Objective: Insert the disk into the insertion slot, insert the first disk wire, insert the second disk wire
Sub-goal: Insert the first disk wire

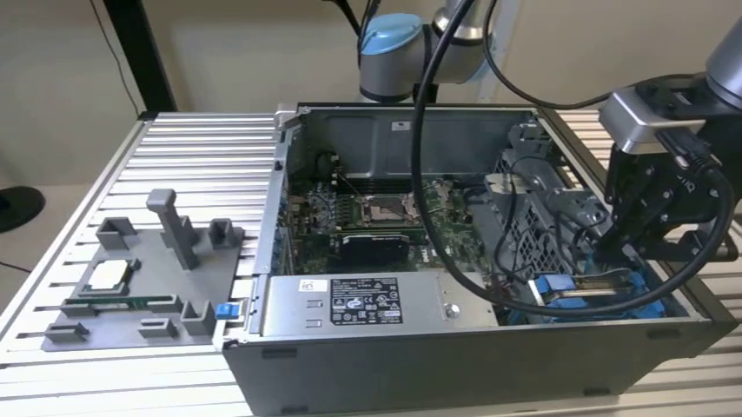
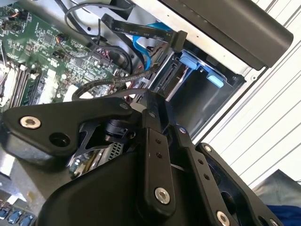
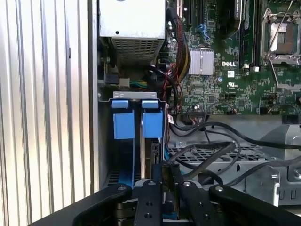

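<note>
The disk (image 1: 586, 291), silver-grey in its blue carrier, lies inside the insertion slot (image 1: 536, 221) at the case's front corner on the exterior view's right. The first wrist view shows its two blue end tabs (image 3: 152, 123) against the bay's end and the slot's perforated wall (image 3: 207, 151) alongside. My gripper (image 1: 620, 252) hangs just over the disk's other end. Its fingers are drawn close together on a small black connector of a disk wire (image 3: 207, 157), right at the disk's edge. In the second wrist view the fingertips (image 2: 151, 96) meet among black cables beside the blue tabs (image 2: 190, 60).
A grey labelled power-supply box (image 1: 347, 304) lies along the case's front next to the bay. The green motherboard (image 1: 371, 213) fills the case floor. The arm's thick black cable (image 1: 435, 174) loops across the open case. A grey parts fixture (image 1: 139, 287) sits on the slatted table at the exterior view's left.
</note>
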`<state>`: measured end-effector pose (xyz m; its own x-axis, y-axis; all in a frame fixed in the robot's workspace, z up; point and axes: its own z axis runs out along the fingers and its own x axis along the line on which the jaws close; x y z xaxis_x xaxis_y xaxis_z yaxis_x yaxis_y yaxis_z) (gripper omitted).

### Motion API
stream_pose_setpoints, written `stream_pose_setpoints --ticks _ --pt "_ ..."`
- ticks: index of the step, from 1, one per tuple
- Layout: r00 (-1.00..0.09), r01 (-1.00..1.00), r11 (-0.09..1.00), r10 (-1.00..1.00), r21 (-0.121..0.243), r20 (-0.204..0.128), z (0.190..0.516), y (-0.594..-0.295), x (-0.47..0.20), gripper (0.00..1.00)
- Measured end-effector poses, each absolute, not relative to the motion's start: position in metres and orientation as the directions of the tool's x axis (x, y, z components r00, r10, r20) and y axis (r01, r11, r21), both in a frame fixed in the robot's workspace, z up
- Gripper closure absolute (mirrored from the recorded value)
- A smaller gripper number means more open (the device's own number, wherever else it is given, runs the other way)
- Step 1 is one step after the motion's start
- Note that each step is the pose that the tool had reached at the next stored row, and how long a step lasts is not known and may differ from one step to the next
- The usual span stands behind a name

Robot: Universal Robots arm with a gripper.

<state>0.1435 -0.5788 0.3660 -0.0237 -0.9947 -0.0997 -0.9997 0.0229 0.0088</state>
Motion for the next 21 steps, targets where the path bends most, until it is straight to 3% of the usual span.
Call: stream_pose_setpoints --ticks 21 --pt "-0.029 -1.0 0.028 -0.995 0.009 -0.099 0.353 -0.582 0.157 1.0"
